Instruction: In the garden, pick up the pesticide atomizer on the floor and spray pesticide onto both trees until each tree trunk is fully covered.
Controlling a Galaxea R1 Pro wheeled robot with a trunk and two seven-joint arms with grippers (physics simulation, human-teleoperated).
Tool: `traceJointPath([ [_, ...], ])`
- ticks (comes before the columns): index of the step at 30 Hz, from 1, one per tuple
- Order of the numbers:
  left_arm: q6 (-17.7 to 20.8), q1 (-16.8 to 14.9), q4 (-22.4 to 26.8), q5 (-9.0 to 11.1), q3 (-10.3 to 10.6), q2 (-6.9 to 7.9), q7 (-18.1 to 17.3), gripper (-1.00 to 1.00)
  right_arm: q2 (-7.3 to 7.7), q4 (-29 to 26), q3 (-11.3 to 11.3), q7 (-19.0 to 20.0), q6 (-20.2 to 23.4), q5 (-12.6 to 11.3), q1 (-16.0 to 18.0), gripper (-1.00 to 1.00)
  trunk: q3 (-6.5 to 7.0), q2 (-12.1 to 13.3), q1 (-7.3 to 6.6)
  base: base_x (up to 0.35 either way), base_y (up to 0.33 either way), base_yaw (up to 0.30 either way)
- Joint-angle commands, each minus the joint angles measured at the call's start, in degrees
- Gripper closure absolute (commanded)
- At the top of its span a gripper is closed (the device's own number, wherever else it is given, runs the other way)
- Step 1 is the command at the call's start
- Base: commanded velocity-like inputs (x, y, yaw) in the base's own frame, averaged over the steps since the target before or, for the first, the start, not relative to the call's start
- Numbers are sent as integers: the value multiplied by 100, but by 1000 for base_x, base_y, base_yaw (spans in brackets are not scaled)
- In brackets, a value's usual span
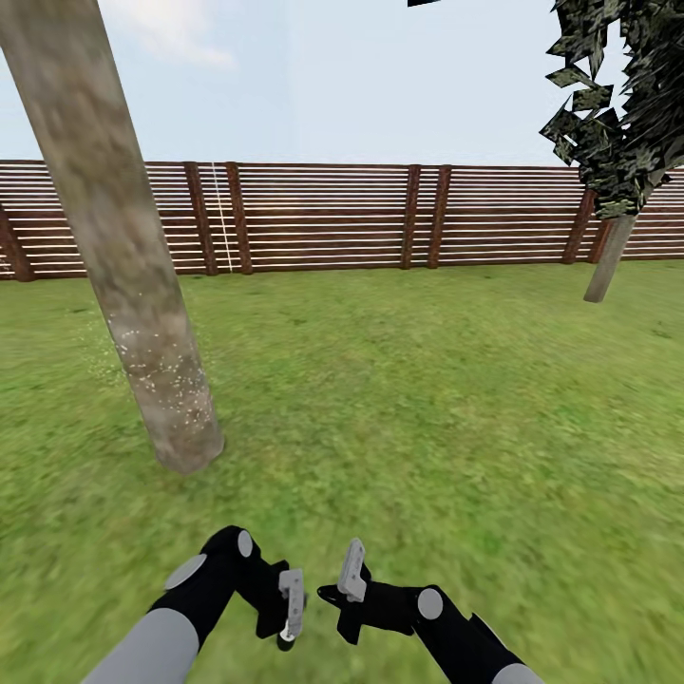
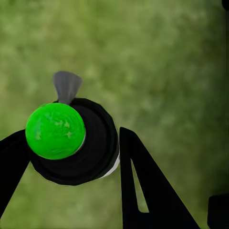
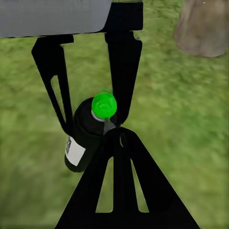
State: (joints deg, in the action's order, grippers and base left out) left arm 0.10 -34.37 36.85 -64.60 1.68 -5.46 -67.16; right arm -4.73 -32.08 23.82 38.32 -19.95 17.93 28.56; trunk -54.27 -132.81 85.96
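left claw [image 2: 71, 157] clamped on atomizer [image 2: 71, 143], label cut off, right claw [image 1: 347, 594] shut

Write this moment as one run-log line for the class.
left gripper: shut on atomizer | right gripper: shut | near trunk: speckled low | far tree: ahead

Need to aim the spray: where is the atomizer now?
The atomizer sits between the left gripper fingers, low in front of the robot over grass, right of the near tree trunk.
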Motion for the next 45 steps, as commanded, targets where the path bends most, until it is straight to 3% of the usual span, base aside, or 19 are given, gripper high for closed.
traceJointPath([
  [1,-5,0,-1,0,-1,-14,-3,100,-1,0,0,0,0,0,0,100,0,0,0,0,0,0],
  [20,-54,1,-2,42,-1,-128,-16,100,-1,0,0,0,0,0,0,100,0,0,0,0,0,0],
  [24,-62,1,-2,237,-1,-164,-24,100,3,0,0,0,0,0,-1,100,0,0,0,0,0,0],
  [29,-63,1,-2,254,-1,-166,-25,100,5,0,0,0,0,0,0,100,0,0,0,0,0,0],
  [41,-63,1,-11,261,-3,-113,-17,100,7,0,-4,0,-5,3,0,100,0,0,0,0,0,0],
  [45,-44,-7,-11,242,-17,31,-16,100,7,7,-8,0,-3,7,-1,100,0,0,0,0,0,0],
])
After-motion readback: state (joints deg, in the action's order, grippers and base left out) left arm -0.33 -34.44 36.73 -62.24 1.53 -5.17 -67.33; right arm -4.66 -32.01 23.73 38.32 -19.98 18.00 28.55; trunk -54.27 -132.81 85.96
